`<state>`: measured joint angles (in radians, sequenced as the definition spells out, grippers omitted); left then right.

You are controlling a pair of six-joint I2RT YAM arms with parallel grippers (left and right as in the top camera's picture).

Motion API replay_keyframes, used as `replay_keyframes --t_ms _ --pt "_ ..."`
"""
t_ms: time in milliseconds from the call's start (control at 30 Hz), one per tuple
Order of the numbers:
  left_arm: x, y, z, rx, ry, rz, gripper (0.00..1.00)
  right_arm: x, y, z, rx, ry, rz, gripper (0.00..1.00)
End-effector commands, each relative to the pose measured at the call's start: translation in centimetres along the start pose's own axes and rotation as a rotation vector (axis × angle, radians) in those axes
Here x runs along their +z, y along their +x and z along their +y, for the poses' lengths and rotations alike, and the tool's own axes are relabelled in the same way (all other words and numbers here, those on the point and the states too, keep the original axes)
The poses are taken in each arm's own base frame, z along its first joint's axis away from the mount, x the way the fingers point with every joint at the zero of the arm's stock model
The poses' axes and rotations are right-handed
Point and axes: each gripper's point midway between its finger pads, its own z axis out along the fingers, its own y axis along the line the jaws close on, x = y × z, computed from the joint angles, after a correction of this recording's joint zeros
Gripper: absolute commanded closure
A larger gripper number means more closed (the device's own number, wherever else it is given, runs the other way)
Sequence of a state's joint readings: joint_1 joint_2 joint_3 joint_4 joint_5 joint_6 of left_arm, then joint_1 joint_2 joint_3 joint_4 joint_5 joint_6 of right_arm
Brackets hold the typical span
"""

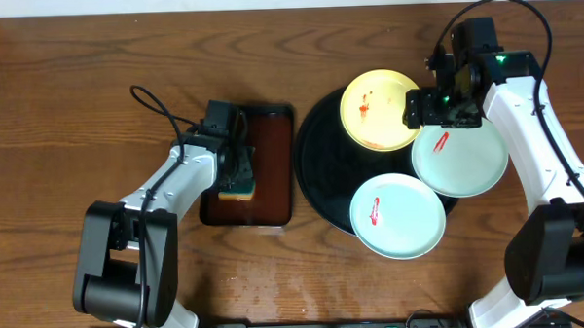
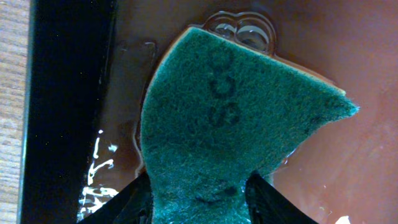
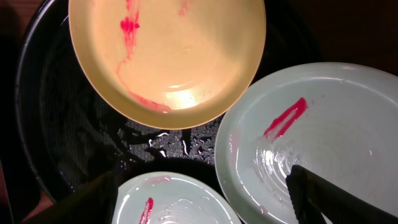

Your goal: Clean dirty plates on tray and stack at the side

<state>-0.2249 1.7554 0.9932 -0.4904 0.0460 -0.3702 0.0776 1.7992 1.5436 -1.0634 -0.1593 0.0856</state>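
The black round tray (image 1: 321,153) holds three plates, each with a red smear. The pale yellow plate (image 1: 380,109) lies at the back. One mint plate (image 1: 459,156) overhangs the tray's right rim and the other mint plate (image 1: 398,216) overhangs the front. In the right wrist view I see the yellow plate (image 3: 168,56), both mint plates (image 3: 336,143) (image 3: 174,202) and the wet tray (image 3: 74,143). My right gripper (image 3: 205,205) (image 1: 443,115) is open and empty above the plates. My left gripper (image 2: 199,205) (image 1: 236,176) is shut on a green sponge (image 2: 230,118).
A rectangular dark-brown tray (image 1: 272,145) stands left of the black tray, and its wet surface (image 2: 348,174) lies under the sponge. The wooden table (image 1: 66,113) extends to the left and back.
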Motion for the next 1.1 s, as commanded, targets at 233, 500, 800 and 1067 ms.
replay_keyframes --t_ms 233,500,800,1067 --pt "1.1 1.3 0.6 0.003 -0.026 0.045 0.72 -0.2 -0.3 0.3 -0.022 0.003 -0.008 0.14" --pt "0.3 0.8 0.3 0.003 -0.014 0.019 0.91 -0.2 -0.3 0.3 -0.022 0.003 -0.008 0.14" --pt "-3.0 -0.9 -0.4 0.009 0.024 -0.065 0.93 -0.2 -0.3 0.3 -0.023 0.003 -0.009 0.14" --pt "-5.9 -1.9 -0.6 -0.01 0.083 -0.132 0.93 -0.2 -0.3 0.3 -0.023 0.003 -0.009 0.14"
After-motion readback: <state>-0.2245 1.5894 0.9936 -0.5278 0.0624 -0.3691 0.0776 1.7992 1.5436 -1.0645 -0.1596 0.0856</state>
